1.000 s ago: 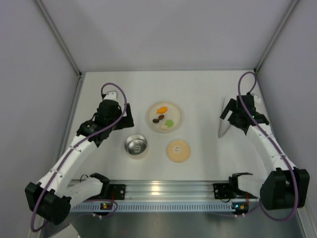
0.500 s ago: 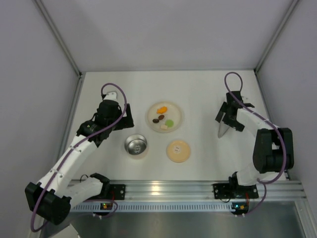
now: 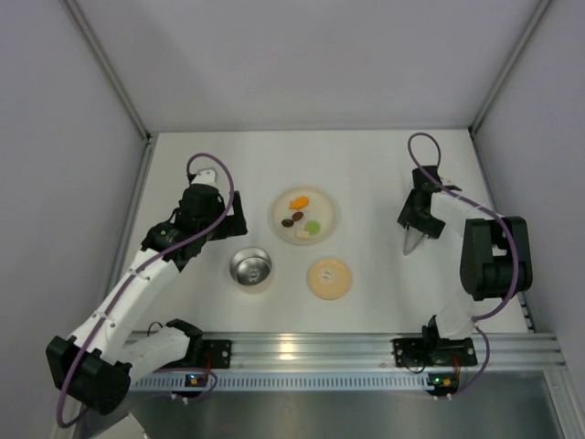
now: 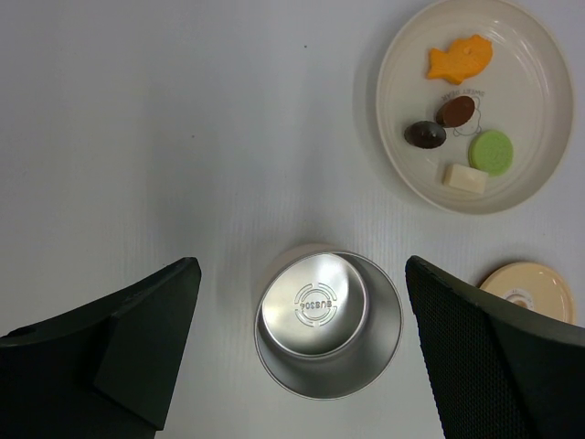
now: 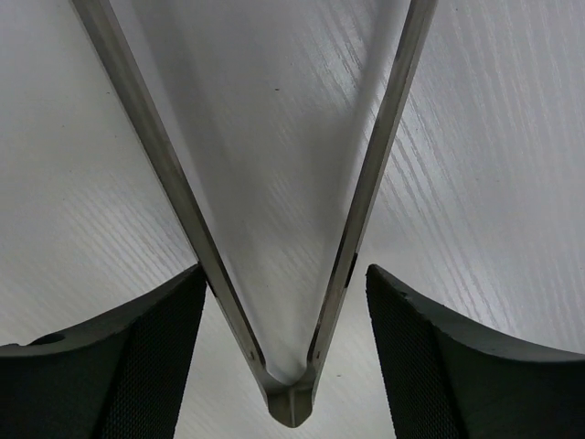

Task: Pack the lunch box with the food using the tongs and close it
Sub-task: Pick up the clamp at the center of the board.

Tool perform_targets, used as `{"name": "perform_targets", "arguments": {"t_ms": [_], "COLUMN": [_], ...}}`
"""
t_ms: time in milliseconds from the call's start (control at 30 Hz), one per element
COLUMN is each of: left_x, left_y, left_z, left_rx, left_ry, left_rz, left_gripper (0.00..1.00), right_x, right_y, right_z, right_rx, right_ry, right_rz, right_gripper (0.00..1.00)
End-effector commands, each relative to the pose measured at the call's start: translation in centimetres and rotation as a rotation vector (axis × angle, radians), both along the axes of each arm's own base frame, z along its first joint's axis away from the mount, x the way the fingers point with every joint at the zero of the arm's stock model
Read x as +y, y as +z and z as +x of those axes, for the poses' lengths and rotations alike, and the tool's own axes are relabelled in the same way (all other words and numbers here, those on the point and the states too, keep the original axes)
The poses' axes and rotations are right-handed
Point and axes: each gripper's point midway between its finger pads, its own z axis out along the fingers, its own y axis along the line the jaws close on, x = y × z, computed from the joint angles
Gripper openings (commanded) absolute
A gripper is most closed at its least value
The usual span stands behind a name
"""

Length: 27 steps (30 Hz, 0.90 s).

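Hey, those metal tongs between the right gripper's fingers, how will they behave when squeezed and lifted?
The tongs look like thin sprung metal, so their V will probably flex shut under the right gripper. Their polished arms may slip. Slim as they are, they are likely light, but long enough to tilt.

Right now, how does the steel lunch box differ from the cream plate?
The lunch box is shiny steel with deep walls; the plate is cream and shallow. The lunch box is narrower than the plate. The lunch box is empty; the plate holds all five food pieces. Both are round, open on top and stand upright on the table.
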Motion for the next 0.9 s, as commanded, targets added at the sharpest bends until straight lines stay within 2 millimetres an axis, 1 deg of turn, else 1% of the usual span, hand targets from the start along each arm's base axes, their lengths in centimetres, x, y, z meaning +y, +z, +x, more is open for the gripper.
{"name": "perform_targets", "arguments": {"t_ms": [0, 133, 167, 233, 267, 367, 467, 500, 567, 600, 667, 700, 767, 800, 867], "left_x": [-0.3, -0.3, -0.3, -0.4, -0.3, -0.3, -0.3, -0.4, -0.3, -0.3, -0.4, -0.4, -0.4, -0.4, -0.4], "left_y": [1.9, 1.7, 1.8, 1.7, 1.7, 1.6, 1.6, 1.5, 1.5, 1.5, 1.5, 1.4, 1.5, 1.4, 1.4], "left_z": [0.4, 0.3, 0.3, 0.3, 0.3, 0.3, 0.4, 0.3, 0.3, 0.3, 0.4, 0.3, 0.4, 0.4, 0.4], "left_rx": [-0.047, -0.042, -0.043, -0.041, -0.043, -0.039, -0.037, -0.035, -0.036, -0.034, -0.037, -0.033, -0.034, -0.031, -0.030], "left_ry": [-0.010, -0.009, -0.008, -0.008, -0.009, -0.009, -0.009, -0.009, -0.009, -0.009, -0.009, -0.009, -0.007, -0.009, -0.010], "left_rz": [-0.026, -0.026, -0.026, -0.026, -0.025, -0.023, -0.023, -0.024, -0.022, -0.021, -0.025, -0.024, -0.025, -0.023, -0.024], "left_gripper": [0.99, 0.99, 0.99, 0.99, 0.99, 0.99, 0.99, 0.99, 0.99, 0.99, 0.99, 0.99, 0.99, 0.99, 0.99], "right_x": [-0.5, -0.3, -0.3, -0.2, -0.2, -0.1, 0.2, 0.2, 0.4, 0.4, 0.7, 0.8, 1.0, 1.1, 1.3], "right_y": [1.4, 0.7, 0.5, 0.3, 0.2, 0.3, 1.7, 2.7, 3.7, 4.7, 5.5, 6.4, 7.3, 8.1, 8.7], "right_z": [2.7, 2.4, 2.3, 2.2, 2.1, 1.7, 1.3, 1.2, 0.8, 0.5, 0.1, -0.3, -0.7, -1.1, -1.5], "right_rx": [-0.081, -0.068, -0.063, -0.058, -0.058, -0.060, -0.096, -0.123, -0.143, -0.169, -0.190, -0.210, -0.231, -0.247, -0.257], "right_ry": [-0.004, 0.004, 0.009, 0.013, 0.016, 0.021, 0.035, 0.037, 0.049, 0.053, 0.069, 0.074, 0.090, 0.096, 0.108], "right_rz": [-0.009, -0.004, -0.004, -0.005, -0.006, -0.012, -0.020, -0.024, -0.025, -0.021, -0.011, -0.008, 0.000, 0.004, 0.011], "right_gripper": [0.68, 0.62, 0.58, 0.56, 0.50, 0.43, 0.41, 0.40, 0.41, 0.40, 0.40, 0.40, 0.40, 0.40, 0.40]}}
